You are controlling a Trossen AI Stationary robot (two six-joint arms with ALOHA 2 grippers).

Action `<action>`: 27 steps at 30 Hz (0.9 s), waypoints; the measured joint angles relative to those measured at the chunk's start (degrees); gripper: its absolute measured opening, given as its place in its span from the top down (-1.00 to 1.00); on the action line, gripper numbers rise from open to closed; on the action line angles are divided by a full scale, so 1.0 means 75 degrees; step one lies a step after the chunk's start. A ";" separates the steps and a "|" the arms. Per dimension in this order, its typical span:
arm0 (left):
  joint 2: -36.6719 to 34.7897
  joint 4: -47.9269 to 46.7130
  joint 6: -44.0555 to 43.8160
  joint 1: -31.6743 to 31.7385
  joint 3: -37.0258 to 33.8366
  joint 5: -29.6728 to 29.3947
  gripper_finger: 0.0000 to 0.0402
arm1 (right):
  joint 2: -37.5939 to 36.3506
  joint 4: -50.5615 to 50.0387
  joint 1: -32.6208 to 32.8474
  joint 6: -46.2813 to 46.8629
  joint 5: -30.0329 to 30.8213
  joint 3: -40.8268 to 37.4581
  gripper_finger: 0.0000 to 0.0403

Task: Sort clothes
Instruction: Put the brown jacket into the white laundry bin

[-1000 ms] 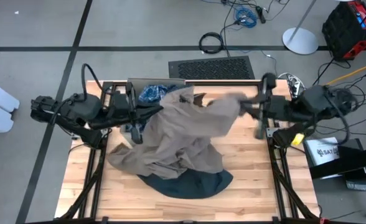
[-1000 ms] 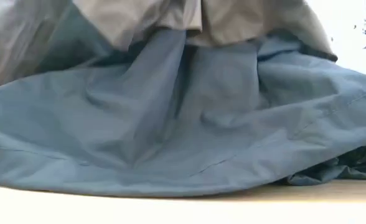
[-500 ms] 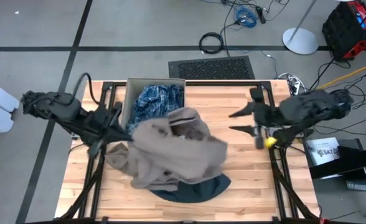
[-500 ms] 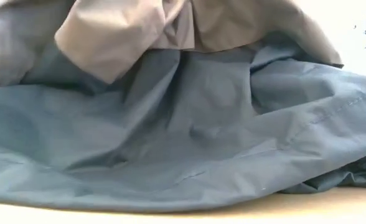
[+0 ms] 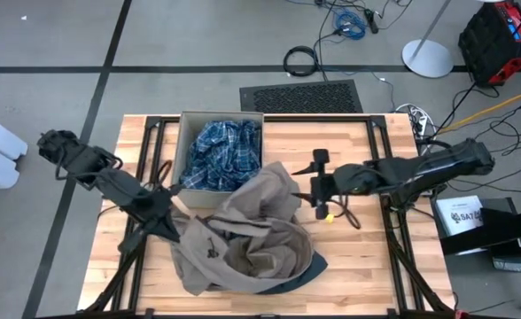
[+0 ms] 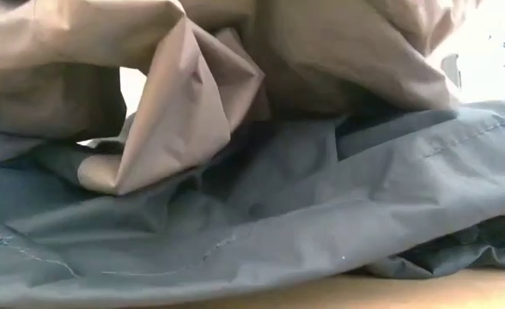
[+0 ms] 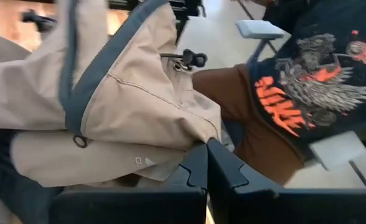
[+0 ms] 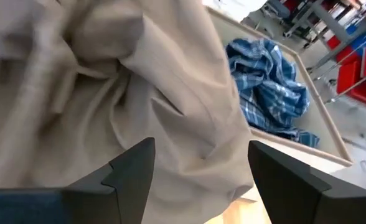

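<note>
A khaki-tan garment (image 5: pixel 252 235) hangs crumpled over the table's middle front, its lower part on top of a teal-grey garment (image 5: pixel 309 266) whose edge shows beneath it. In the low view the khaki garment (image 6: pixel 192 103) rests on the teal-grey garment (image 6: pixel 278 232). A blue-and-white plaid garment (image 5: pixel 225 151) lies inside the cardboard box (image 5: pixel 182 142) at the back. My left gripper (image 5: pixel 172 225) is shut on the khaki garment's left side. My right gripper (image 5: pixel 316 183) stands open just right of the khaki garment, and whether it touches the cloth does not show. My left gripper (image 7: pixel 206 157) pinches a fold of the khaki garment (image 7: pixel 198 137) between its two shut fingers, at its left edge. The fingers come slanting down from the table's left. The cloth hangs from my raised left gripper, its lower part resting on the teal-grey garment.
The box's near wall (image 8: pixel 320 149) stands right behind the khaki garment. Bare wood lies at the table's right (image 5: pixel 358 248) and near left. A person in a dark printed shirt (image 7: pixel 314 68) stands beyond the table in the left wrist view. A cable runs by the right gripper.
My right gripper has opened and let go of the khaki garment, then sunk toward the table. My left gripper has moved toward the near edge, still shut on the cloth. The garment, held up over the box before, now hangs from my left gripper, uncovering the plaid one.
</note>
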 joint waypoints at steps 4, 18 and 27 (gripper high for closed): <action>0.0146 0.0027 -0.0164 0.0000 0.0000 -0.0077 1.00 | 0.0048 0.0665 -0.0110 -0.0660 0.0007 -0.0622 -0.23; 0.0193 0.0087 -0.0204 0.0003 -0.0003 -0.0409 1.00 | 0.1180 0.2364 -0.0098 -0.0611 -0.0415 -0.0820 -0.19; 0.0201 0.0318 -0.0009 0.0003 -0.0003 -0.0478 1.00 | 0.1279 0.1795 0.0018 0.0025 -0.0187 -0.0267 0.92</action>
